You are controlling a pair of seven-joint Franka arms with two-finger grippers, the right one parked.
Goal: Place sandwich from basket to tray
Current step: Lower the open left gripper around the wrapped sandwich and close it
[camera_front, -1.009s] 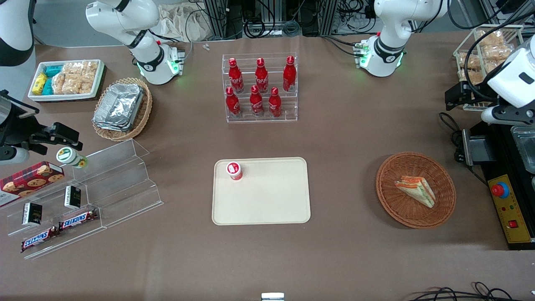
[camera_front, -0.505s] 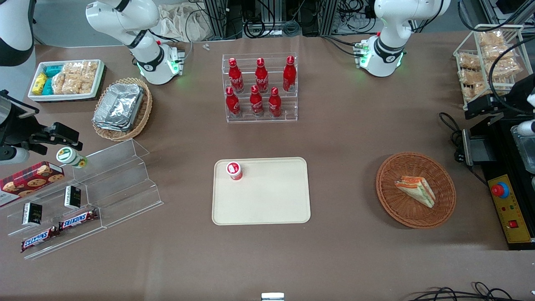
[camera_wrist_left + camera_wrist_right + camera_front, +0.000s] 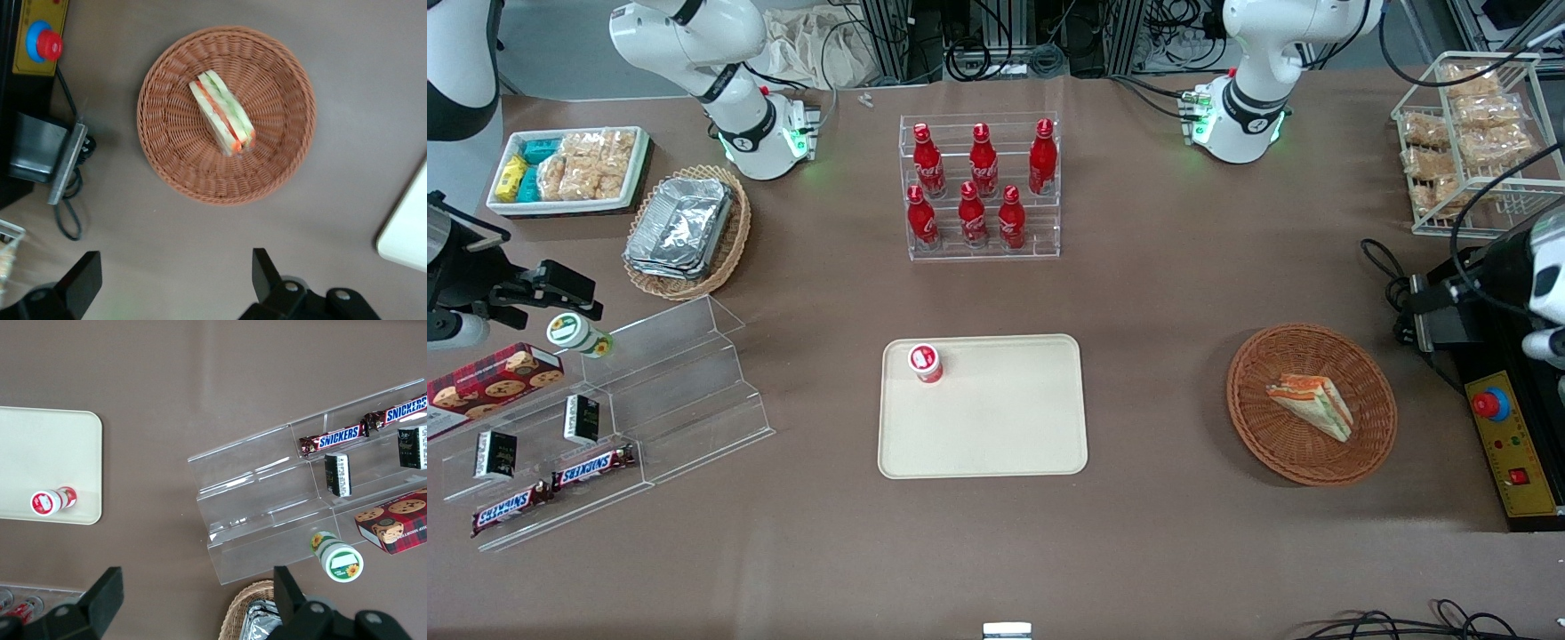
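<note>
The gripper (image 3: 177,283) hangs in the air with its two fingers (image 3: 265,270) spread wide and nothing between them, high over bare table just outside the basket (image 3: 283,143). In the front view the working arm (image 3: 1543,276) reaches in from its own end of the table, low and roughly level, and its gripper there is hard to make out against the dark equipment.

The sandwich (image 3: 1312,404) lies flat in the basket (image 3: 1254,436), well below the spread fingers and apart from them. Its long, layered edge of orange, white and green runs on a slant across the basket floor, and its narrow tip points toward the front camera and the working arm's end of the table.

The tray (image 3: 1005,427) sits well away from the gripper, toward the parked arm, with a small red-and-white cup (image 3: 926,363) standing in one corner.
</note>
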